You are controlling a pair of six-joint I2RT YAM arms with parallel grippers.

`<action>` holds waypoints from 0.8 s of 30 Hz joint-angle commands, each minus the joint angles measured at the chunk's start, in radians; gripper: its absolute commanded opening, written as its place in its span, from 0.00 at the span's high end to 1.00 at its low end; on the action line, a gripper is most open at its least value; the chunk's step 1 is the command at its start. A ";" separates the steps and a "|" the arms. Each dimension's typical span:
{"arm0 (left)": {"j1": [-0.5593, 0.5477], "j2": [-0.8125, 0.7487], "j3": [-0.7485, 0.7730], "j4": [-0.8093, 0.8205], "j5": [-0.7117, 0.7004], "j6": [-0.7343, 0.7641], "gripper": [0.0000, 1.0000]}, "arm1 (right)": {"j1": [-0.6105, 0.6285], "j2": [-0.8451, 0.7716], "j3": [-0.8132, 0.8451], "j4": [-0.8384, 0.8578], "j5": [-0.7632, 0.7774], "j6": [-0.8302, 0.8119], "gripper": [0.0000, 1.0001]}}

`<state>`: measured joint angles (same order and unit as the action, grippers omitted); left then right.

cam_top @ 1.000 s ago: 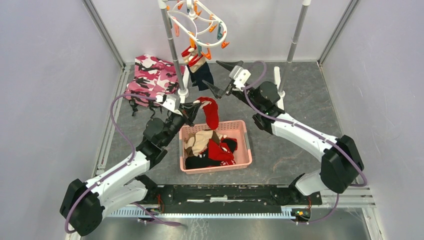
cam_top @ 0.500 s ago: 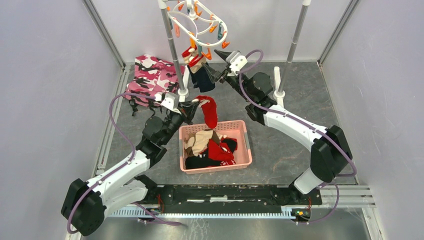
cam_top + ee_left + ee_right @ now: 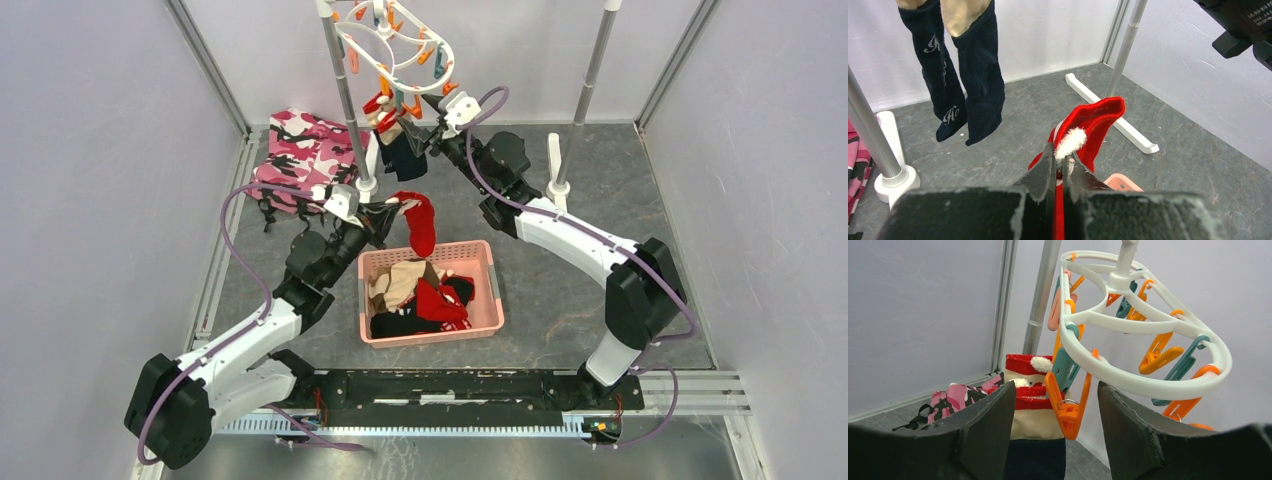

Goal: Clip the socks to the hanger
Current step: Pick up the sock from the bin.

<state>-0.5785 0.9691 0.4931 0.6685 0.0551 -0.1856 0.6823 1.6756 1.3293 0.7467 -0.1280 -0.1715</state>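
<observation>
The white oval hanger (image 3: 395, 47) hangs at the back from a grey pole, its ring (image 3: 1148, 386) carrying orange and teal clips. Navy socks (image 3: 403, 150) with beige and red tops hang from it (image 3: 979, 75). My left gripper (image 3: 392, 209) is shut on a red sock (image 3: 422, 222) with a white pompom (image 3: 1093, 125), holding it above the pink basket (image 3: 493, 290). My right gripper (image 3: 1055, 387) is up at the hanger, open. An orange clip (image 3: 1070, 412) dangles between its fingers, and I see no contact. More socks (image 3: 420, 297) lie in the basket.
A pink camouflage cloth (image 3: 305, 152) lies at the back left. Two grey rack poles (image 3: 343, 100) (image 3: 592, 68) stand on white feet (image 3: 553, 160) on the dark mat. Enclosure walls close in on both sides.
My right gripper has moved toward the back, from beside the hanging socks to the hanger's clips, and its jaws have narrowed somewhat. The left arm and red sock have stayed put.
</observation>
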 commanded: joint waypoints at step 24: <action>0.032 0.020 0.042 0.076 0.043 -0.051 0.98 | -0.013 0.087 0.147 -0.004 0.035 0.063 0.55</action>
<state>-0.5556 0.9863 0.4931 0.6891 0.0837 -0.1867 0.6773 1.7664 1.4399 0.7158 -0.1024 -0.1410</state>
